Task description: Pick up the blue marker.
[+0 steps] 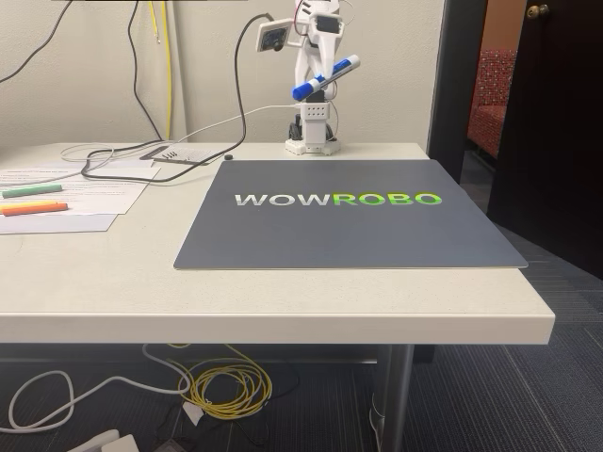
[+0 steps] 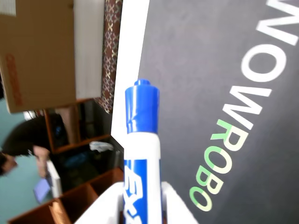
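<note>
The gripper (image 1: 323,83) is clamped on the blue marker (image 1: 326,77), which is carried high above the far edge of the grey mat (image 1: 349,221), tilted, cap lower to the left in the fixed view. The wrist view shows the barrel seated between the white fingers (image 2: 175,203). Judgement: the lift looks complete; keep the pinch firm and avoid swinging. Open room lies over the mat; the wall stands close behind, and cables (image 1: 122,155) lie left of the mat.

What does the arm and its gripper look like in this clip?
The arm is white plastic, upright on a white base at the far table edge, with blocky motor housings and thin red and dark wires near its top. A small white camera module sticks out on the fixed view's left. In the wrist view the gripper shows white, smooth, rounded fingers. No markings are legible.
</note>
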